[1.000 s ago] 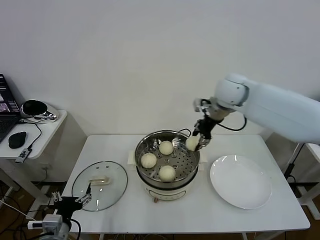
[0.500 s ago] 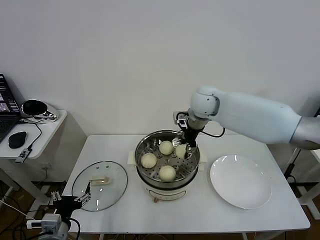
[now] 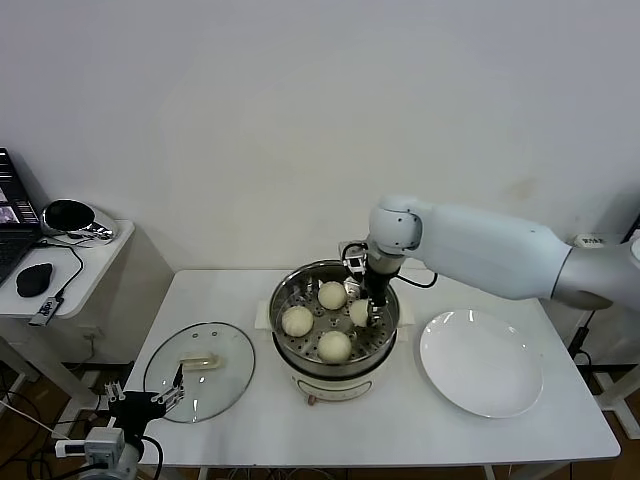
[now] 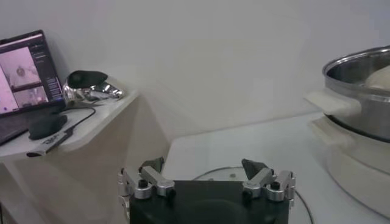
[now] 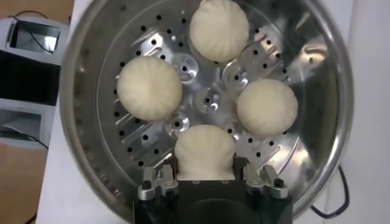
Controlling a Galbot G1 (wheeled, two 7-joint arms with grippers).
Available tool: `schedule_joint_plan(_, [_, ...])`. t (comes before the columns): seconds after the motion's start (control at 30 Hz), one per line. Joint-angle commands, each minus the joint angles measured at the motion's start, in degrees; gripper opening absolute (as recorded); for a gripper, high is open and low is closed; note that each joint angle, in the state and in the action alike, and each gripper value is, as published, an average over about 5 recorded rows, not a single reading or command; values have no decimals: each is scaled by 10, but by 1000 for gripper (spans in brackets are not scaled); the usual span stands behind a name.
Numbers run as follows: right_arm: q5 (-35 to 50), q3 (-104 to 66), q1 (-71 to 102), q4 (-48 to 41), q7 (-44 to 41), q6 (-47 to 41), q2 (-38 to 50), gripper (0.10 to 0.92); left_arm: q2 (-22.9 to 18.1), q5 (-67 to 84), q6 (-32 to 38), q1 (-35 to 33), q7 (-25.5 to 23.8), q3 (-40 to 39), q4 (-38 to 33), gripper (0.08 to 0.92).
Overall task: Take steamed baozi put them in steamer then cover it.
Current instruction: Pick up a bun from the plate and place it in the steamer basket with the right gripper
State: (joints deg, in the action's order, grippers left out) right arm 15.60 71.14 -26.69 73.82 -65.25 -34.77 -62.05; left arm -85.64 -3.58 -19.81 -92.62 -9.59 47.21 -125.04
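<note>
The steamer stands mid-table on its white base. Three baozi lie on its perforated tray. My right gripper is down inside the pot at its right side, shut on a fourth baozi, which is low over the tray; contact with the tray cannot be told. The glass cover with its cream handle lies flat on the table to the left. My left gripper is open and empty at the table's front left edge, beside the cover; in its wrist view its fingers stand apart.
An empty white plate lies to the right of the steamer. A side table at the far left holds a laptop, a mouse and cables. The steamer's side handle shows in the left wrist view.
My right gripper has carried the fourth baozi from above the steamer's right rim leftward and down into the pot. The left arm has not moved.
</note>
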Motion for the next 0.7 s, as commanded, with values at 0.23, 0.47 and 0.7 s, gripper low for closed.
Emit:
schedule_joint_plan(0.23, [-3,-23,20,1,6,-1,15,681,-1,-1,-1,-2,0,0,-3,823])
schedule_joint_plan(0.47, [-1,-68,-3,57,-12,13,88,817,-5,-4,-2,-7,-2,-1,-17,823])
schedule_joint_plan(0.7, [90,-240,58,148,87,66,213,823,-12,5,10,-16,11,0,-21,823])
